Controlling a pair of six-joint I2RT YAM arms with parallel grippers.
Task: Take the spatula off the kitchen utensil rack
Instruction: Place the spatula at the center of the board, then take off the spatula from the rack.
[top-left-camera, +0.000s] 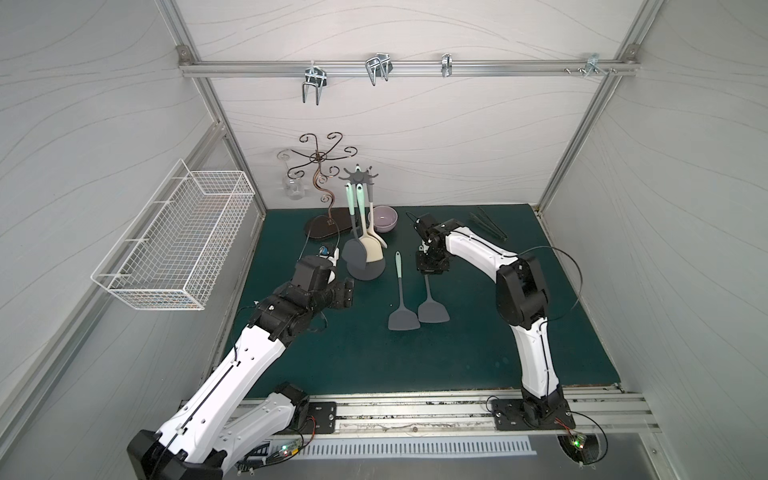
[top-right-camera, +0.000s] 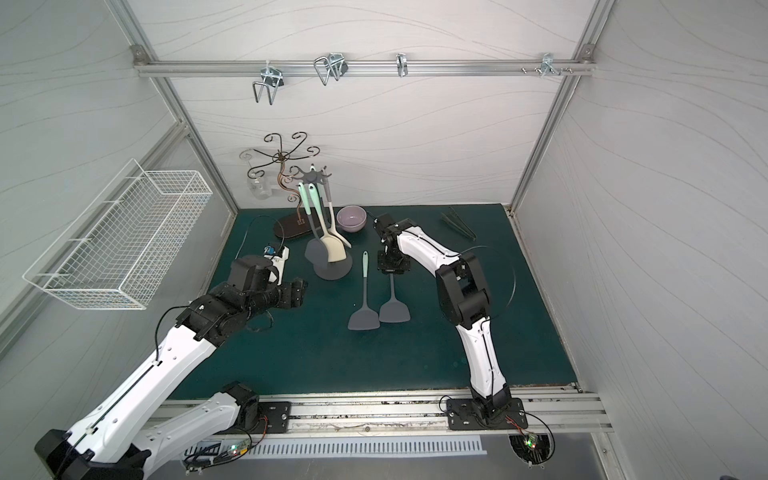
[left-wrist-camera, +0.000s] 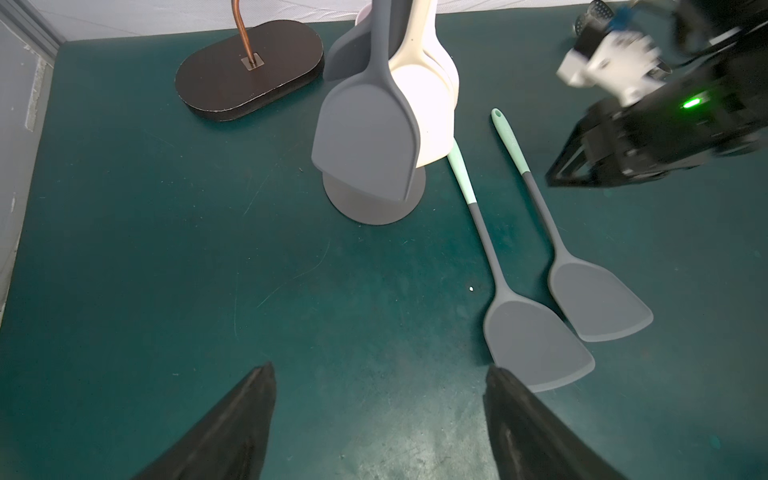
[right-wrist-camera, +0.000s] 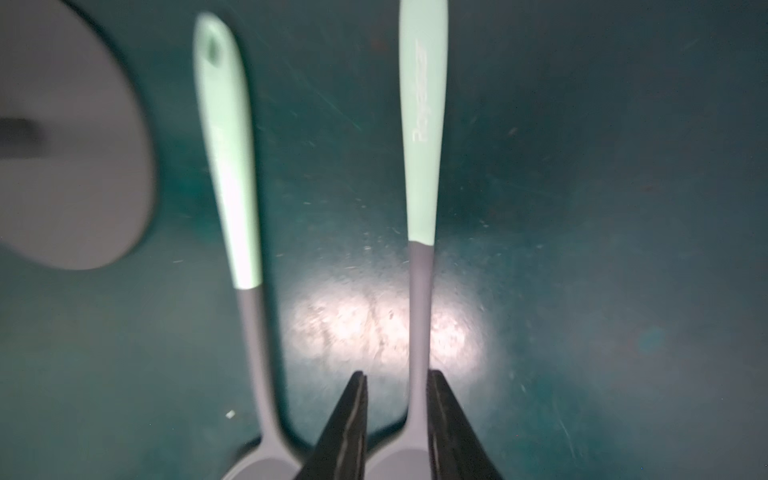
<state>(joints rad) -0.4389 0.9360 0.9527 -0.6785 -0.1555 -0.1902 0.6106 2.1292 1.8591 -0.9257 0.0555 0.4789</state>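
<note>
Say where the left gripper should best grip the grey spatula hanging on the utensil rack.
Probably its mint handle, from the left arm's side with jaws level: the grey spatula hangs blade-down from the rack, handle narrow and exposed, while its broad blade overlaps the cream spatula.

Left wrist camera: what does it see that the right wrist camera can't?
Only the left wrist view shows the brown curly-wire stand's dark oval base, a hanging grey spatula's blade, a cream utensil behind it, and the left gripper, wide open. Only the right wrist view shows raised lettering on one mint handle. Both show the right gripper, two mint-handled grey spatulas lying on the dark green mat and the dark-grey kitchen utensil rack's round base.
</note>
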